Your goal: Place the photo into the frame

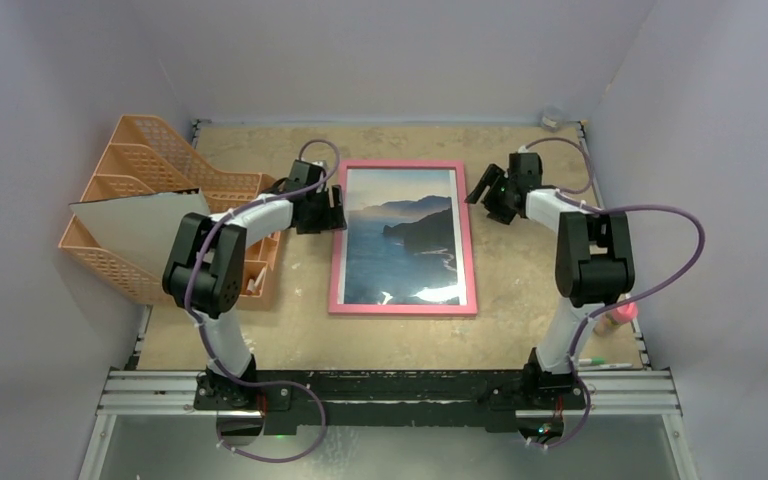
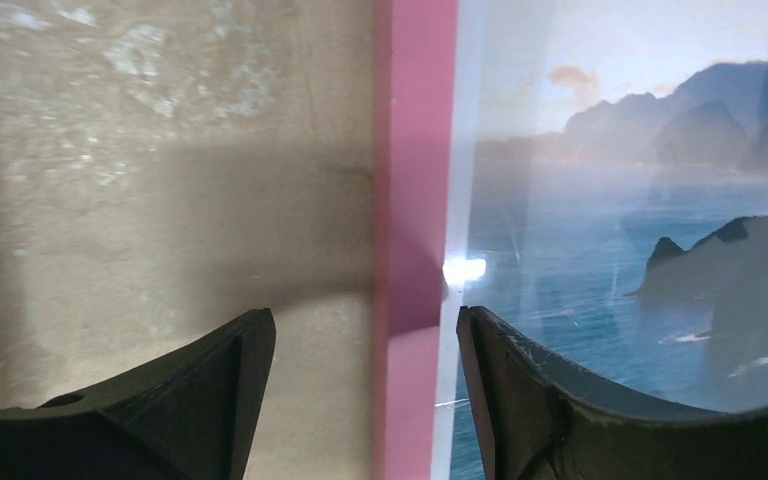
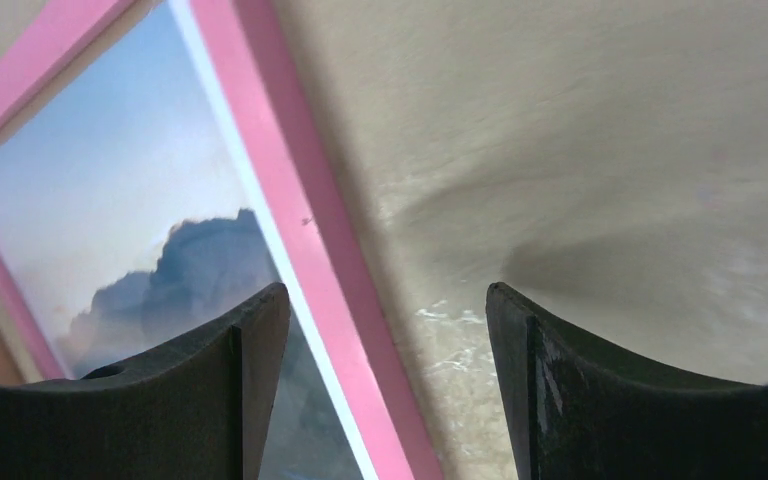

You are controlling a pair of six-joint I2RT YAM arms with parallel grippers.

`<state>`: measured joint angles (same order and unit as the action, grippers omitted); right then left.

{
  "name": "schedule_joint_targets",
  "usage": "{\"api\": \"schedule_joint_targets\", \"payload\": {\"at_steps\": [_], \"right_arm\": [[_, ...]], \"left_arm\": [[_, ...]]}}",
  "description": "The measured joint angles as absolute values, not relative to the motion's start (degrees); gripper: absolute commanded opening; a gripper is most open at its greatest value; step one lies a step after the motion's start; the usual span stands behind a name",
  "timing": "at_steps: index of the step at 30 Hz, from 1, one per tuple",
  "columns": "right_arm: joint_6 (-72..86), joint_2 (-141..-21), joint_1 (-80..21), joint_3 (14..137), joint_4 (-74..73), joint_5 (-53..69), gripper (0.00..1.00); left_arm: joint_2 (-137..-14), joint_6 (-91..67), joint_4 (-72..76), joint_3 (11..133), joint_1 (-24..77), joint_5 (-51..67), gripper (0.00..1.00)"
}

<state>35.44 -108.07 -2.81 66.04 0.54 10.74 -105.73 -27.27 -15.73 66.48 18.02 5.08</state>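
On the tan table [image 1: 520, 290], the pink frame [image 1: 337, 250] lies flat and face up between the arms. The seascape photo [image 1: 400, 240] already shows behind its pane and looks seated. Trouble from here: a finger snagging the thin border on the way out would drag or tip the frame. Left gripper [image 2: 365, 330] reaches in, angled down, jaws wide and empty, straddling the left border. Right gripper [image 3: 388, 300] mirrors it near the top right corner, wide too, holding nothing.
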Motion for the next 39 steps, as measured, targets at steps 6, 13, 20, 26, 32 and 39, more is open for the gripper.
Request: {"api": "schedule_joint_targets", "payload": {"at_steps": [6, 13, 20, 26, 32, 39], "right_arm": [[36.88, -104.36, -2.61, 69.65, -6.5, -0.14, 0.75], [36.38, -93.76, -2.59, 73.97, -12.86, -8.51, 0.76], [35.79, -77.71, -2.59, 74.54, -16.69, -11.6, 0.84], [34.92, -60.64, -2.59, 75.75, -18.37, -12.03, 0.99], [34.63, -53.93, -2.59, 80.84, -24.93, -12.12, 0.99], [34.44, -50.83, -2.59, 85.03, -33.52, -12.32, 0.99]], "left_arm": [[-101.51, -25.91, -17.54, 66.61, 18.02, -0.08, 0.7], [-91.31, -24.75, -19.64, 70.85, 18.2, -5.69, 0.71], [-78.74, -23.38, -20.93, 74.61, 20.08, -13.47, 0.75], [-69.45, -23.94, -25.36, 75.64, 21.8, -17.21, 0.78], [-61.47, -26.41, -32.67, 76.73, 21.78, -17.28, 0.87], [-51.77, -26.41, -41.41, 79.09, 21.78, -17.28, 0.9]]}}
